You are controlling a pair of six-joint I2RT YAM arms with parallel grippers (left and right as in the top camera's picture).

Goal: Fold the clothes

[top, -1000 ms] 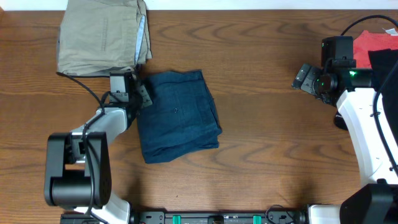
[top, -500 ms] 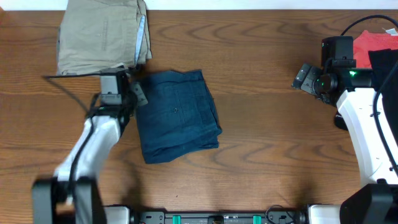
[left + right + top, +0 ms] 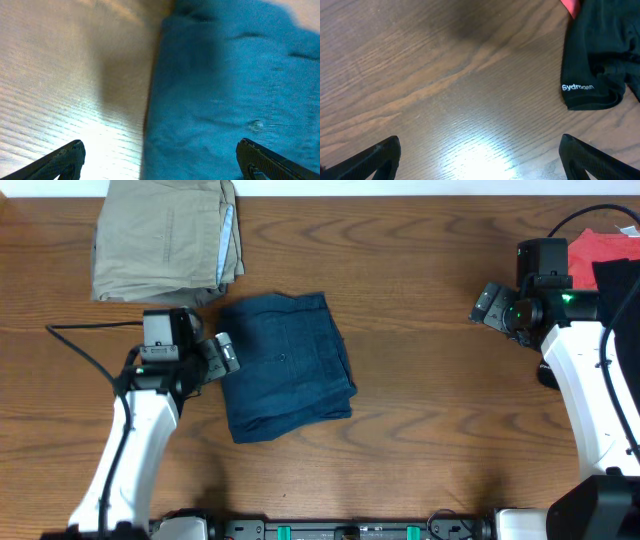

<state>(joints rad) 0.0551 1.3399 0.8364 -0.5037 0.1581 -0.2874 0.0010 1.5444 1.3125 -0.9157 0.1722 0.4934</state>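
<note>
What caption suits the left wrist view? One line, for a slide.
Left jaws spread wide over the edge of the folded navy shorts on the wooden table.

The tabletop point(image 3: 420, 380) is brown wood with a strong grain, smooth and lightly glossy; the wrist views catch a white sheen on it. The shorts point(image 3: 285, 365) are dark blue denim, matt and softly creased. The khaki garment point(image 3: 160, 240) is matt woven cloth. The black garment point(image 3: 597, 55) is smooth, dull fabric with white printed lettering, and the red garment point(image 3: 600, 246) is matt cloth. The arm shells point(image 3: 590, 390) look like glossy white plastic. The left claw point(image 3: 162, 159) has matt black tips.
</note>
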